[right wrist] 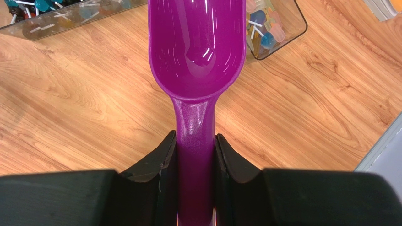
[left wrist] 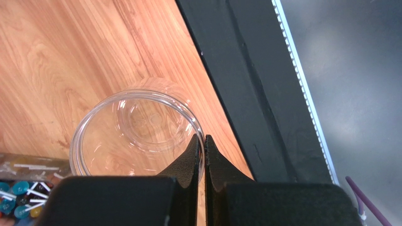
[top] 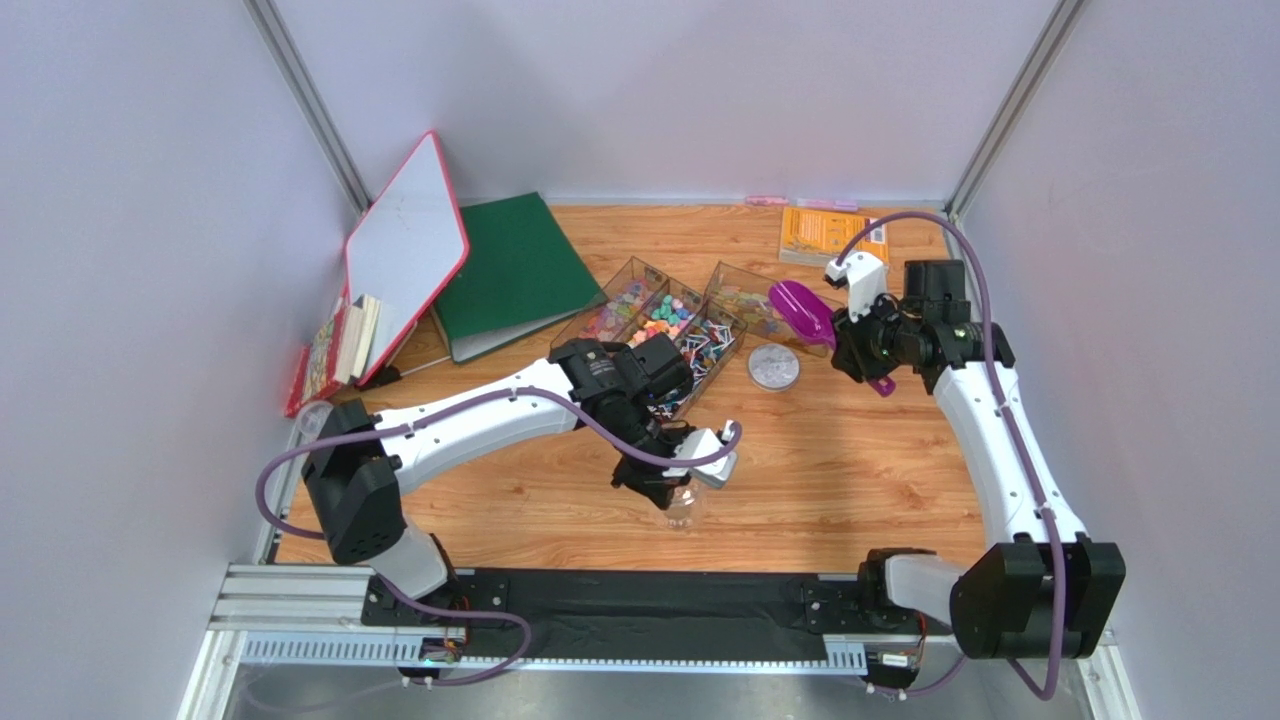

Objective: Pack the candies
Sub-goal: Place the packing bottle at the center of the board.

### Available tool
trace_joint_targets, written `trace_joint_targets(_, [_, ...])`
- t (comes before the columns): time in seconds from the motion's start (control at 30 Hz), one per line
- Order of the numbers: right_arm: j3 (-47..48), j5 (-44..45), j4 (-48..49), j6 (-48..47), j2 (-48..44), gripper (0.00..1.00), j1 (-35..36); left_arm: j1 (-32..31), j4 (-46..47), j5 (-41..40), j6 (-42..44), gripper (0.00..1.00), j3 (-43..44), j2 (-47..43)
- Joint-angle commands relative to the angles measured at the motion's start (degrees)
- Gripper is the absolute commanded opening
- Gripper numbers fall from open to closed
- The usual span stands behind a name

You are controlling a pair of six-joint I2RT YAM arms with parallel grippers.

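Note:
The candies (top: 657, 315) lie in clear plastic trays (top: 727, 281) at the back middle: small mixed-colour sweets, some on white sticks. They also show in the right wrist view (right wrist: 264, 34) and at the bottom left of the left wrist view (left wrist: 18, 200). My left gripper (top: 672, 477) (left wrist: 201, 137) is shut on the rim of a clear empty jar (top: 682, 507) (left wrist: 137, 129) that stands near the table's front edge. My right gripper (top: 860, 357) (right wrist: 195, 137) is shut on the handle of the purple scoop (top: 801, 311) (right wrist: 196, 47). The scoop is empty, its bowl over the near edge of the trays.
A round silver lid (top: 774, 366) lies between the trays and the right gripper. A green binder (top: 519, 270), a red-framed whiteboard (top: 406, 248) and books (top: 338, 348) stand at the back left. An orange booklet (top: 824, 234) lies at the back right. A black rail (left wrist: 255, 94) borders the front edge.

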Motion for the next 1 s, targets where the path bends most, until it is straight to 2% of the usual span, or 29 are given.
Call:
trace_joint_targets(0.0, [1.73, 0.57, -0.02, -0.37, -2.98, 0.0, -0.27, -2.48, 4.09, -0.83, -4.65, 0.02, 3.05, 1.78])
trace_joint_targets(0.23, [-0.55, 0.74, 0.24, -0.64, -4.74, 0.0, -0.27, -6.7, 9.89, -8.3, -10.52, 0.01, 3.41, 7.58])
trace_joint_targets(0.33, [-1.52, 0.83, 0.33, -1.34, -5.44, 0.0, -0.27, -8.19, 13.23, -11.11, -12.9, 0.04, 1.91, 7.33])
trace_joint_targets(0.43, [-2.22, 0.83, 0.42, -1.43, -6.24, 0.0, -0.27, -9.25, 14.55, -12.96, -13.7, 0.18, 0.94, 6.28])
trace_joint_targets(0.47, [-2.4, 0.65, 0.59, -1.34, -6.41, 0.0, -0.27, -9.25, 14.55, -13.05, -13.96, 0.29, 0.86, 5.84])
trace_joint_targets(0.63, [-3.37, 0.56, 0.95, -0.11, -7.11, 0.0, -0.36, -9.34, 14.99, -15.07, -13.7, 0.55, 0.5, 3.81])
trace_joint_targets(0.73, [-3.02, 0.3, 0.86, -0.28, -8.17, 0.0, -0.27, -9.26, 13.68, -15.77, -13.52, 0.57, 2.69, 1.97])
trace_joint_targets(0.83, [-0.13, -1.18, -1.07, -4.65, -9.14, 0.0, -0.27, -7.16, 12.62, -20.42, -12.38, 0.57, 6.73, -1.72])
trace_joint_targets(0.97, [4.87, -0.23, -4.58, -12.21, -8.09, 0.0, -0.27, 2.76, 14.72, -26.05, -13.0, 0.57, 11.13, -3.75])
